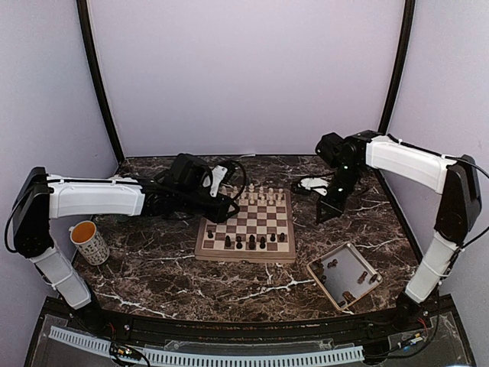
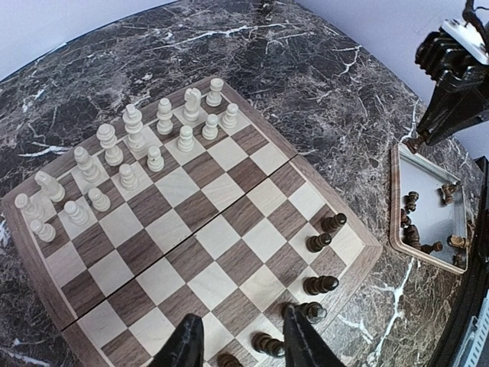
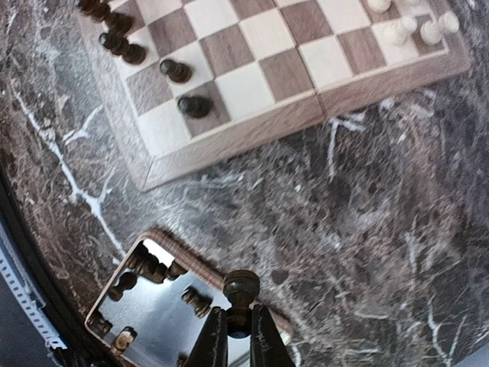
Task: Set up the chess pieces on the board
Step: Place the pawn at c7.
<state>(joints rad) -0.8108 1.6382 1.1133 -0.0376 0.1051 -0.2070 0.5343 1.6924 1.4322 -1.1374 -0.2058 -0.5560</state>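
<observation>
The chessboard (image 1: 244, 227) lies mid-table. Several dark chess pieces (image 1: 250, 242) stand along its near row, and they also show in the left wrist view (image 2: 321, 284) and the right wrist view (image 3: 175, 70). More dark pieces (image 3: 153, 267) lie in the beige tray (image 1: 365, 267). My left gripper (image 2: 241, 345) is open and empty, high over the board. It also shows in the top view (image 1: 228, 207). My right gripper (image 3: 238, 330) is shut on a dark piece (image 3: 241, 289), held above the marble between tray and board; it shows in the top view (image 1: 328, 208).
Pale cream pieces (image 2: 134, 145) fill the board's far two rows. A white patterned mug (image 1: 89, 242) stands at the left. The tray (image 3: 183, 260) sits at the front right, tilted to the board.
</observation>
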